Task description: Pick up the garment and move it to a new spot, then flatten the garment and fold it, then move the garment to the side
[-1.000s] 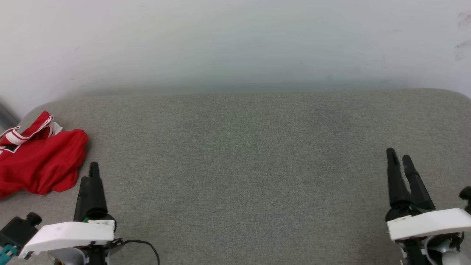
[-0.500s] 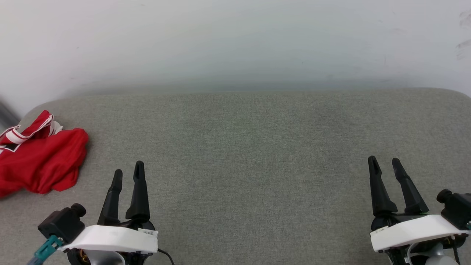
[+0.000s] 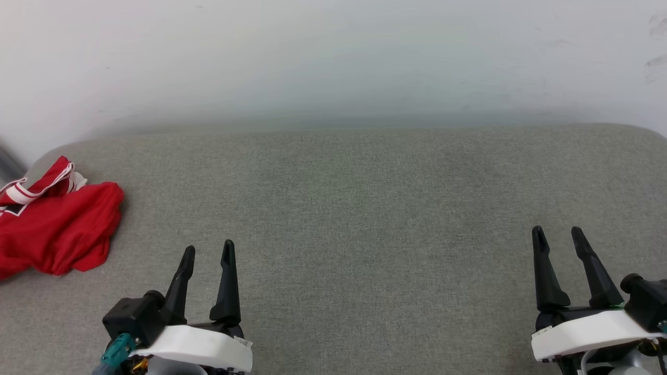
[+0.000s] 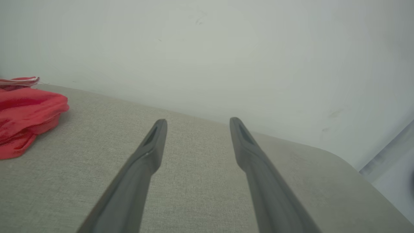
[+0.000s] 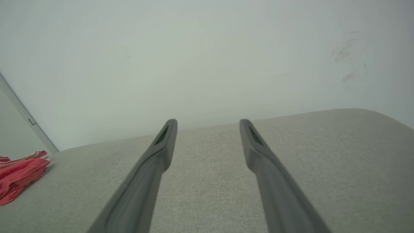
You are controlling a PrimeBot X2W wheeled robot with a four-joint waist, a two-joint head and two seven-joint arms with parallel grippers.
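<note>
The garment (image 3: 54, 224) is a red jersey with white, red-striped trim, lying crumpled at the far left of the grey fabric surface (image 3: 354, 208). My left gripper (image 3: 208, 252) stands open near the front edge, well to the right of the garment and apart from it. At the lower right my right gripper (image 3: 557, 234) is open too, with nothing between its fingers. In the left wrist view the garment (image 4: 24, 113) lies left of the left gripper (image 4: 195, 123). The right wrist view has the garment (image 5: 19, 176) far left of the right gripper (image 5: 207, 123).
A pale wall (image 3: 333, 62) rises directly behind the grey surface. The surface's back corners are rounded, one at the right (image 3: 646, 133). A dark strip (image 3: 8, 161) shows at the left edge past the garment.
My left gripper moved right, away from the garment, and turned so both fingers show apart. My right gripper shifted slightly and lowered toward the front edge. The garment stayed put.
</note>
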